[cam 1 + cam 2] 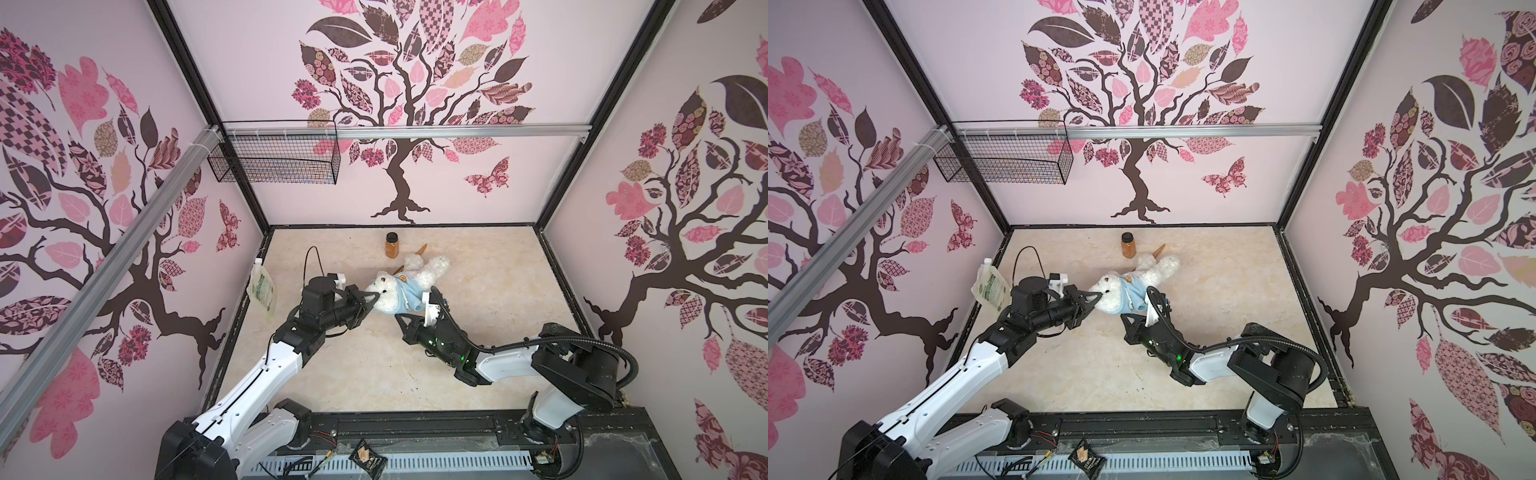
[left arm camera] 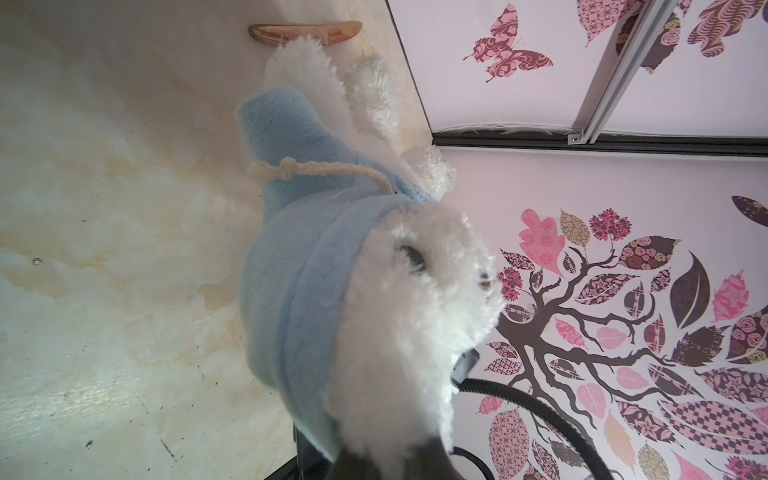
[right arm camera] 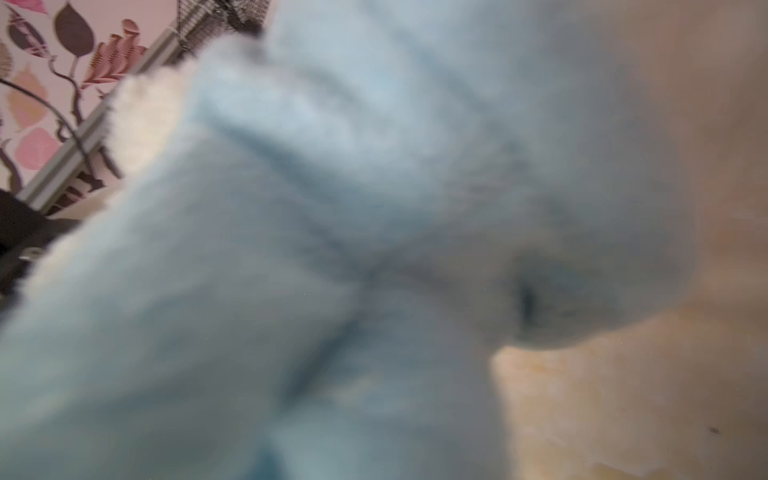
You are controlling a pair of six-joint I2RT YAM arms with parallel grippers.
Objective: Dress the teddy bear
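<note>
The light blue shirt (image 3: 332, 208) fills the right wrist view, blurred past any detail

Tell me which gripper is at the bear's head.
The left gripper: its shut tips meet the teddy bear at the head, whereas the right gripper sits by the hem of the light blue shirt.

light: bright, diffuse light is filling both top views | shadows: only faint, soft ones are lying on the floor (image 1: 478, 353) | edges: walls (image 1: 104, 249) are bowing with wide-angle distortion | left wrist: floor is glaring pale, bear (image 2: 415, 324) is blurring up close | right wrist: shirt (image 3: 332, 228) is filling the frame, fully out of focus
</note>
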